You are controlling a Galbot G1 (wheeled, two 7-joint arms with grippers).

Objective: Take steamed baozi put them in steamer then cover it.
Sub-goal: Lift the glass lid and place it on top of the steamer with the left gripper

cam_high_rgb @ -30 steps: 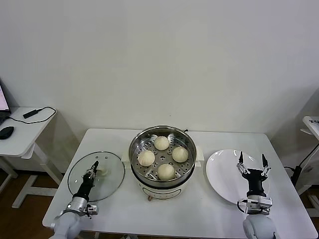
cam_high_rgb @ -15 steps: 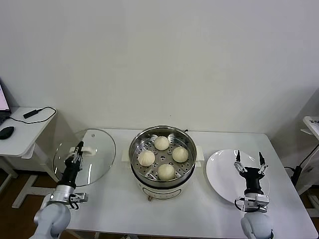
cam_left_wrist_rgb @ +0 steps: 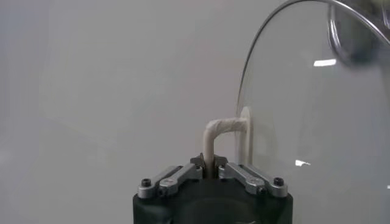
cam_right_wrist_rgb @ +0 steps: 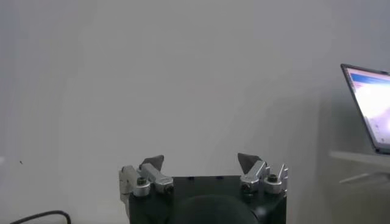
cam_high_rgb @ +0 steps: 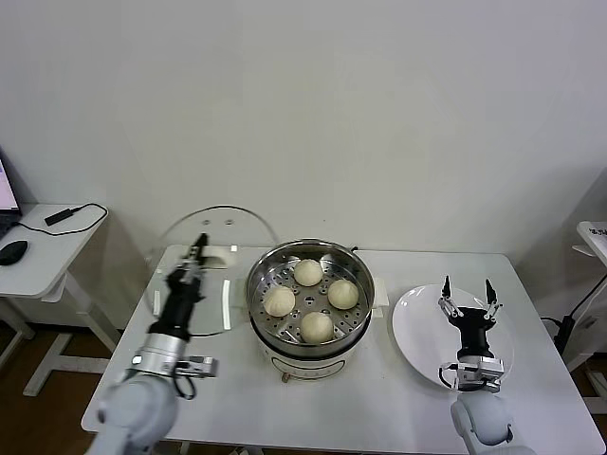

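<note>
White table [cam_high_rgb: 398,408], plain wall: left gripper [cam_high_rgb: 198,250] clamped on the cover's [cam_high_rgb: 204,275] cream handle [cam_left_wrist_rgb: 222,137], glass tilted beside the steamer [cam_high_rgb: 309,299] holding four baozi [cam_high_rgb: 316,326]. Likely heavy, slippery, breakable. Right gripper [cam_high_rgb: 466,290], fingers apart, idles right of steamer.

No text, label, brand, number or sign can be read on anything here.

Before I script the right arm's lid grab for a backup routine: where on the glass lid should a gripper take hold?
Grip the arched cream handle at the lid's centre, fingers either side of the loop, coming from the handle face. The glass is smooth and the rim thin, so the handle looks like the only secure hold. The left gripper holds it that way now, lid tilted beside the steamer. The right gripper waits open over the plate.
</note>
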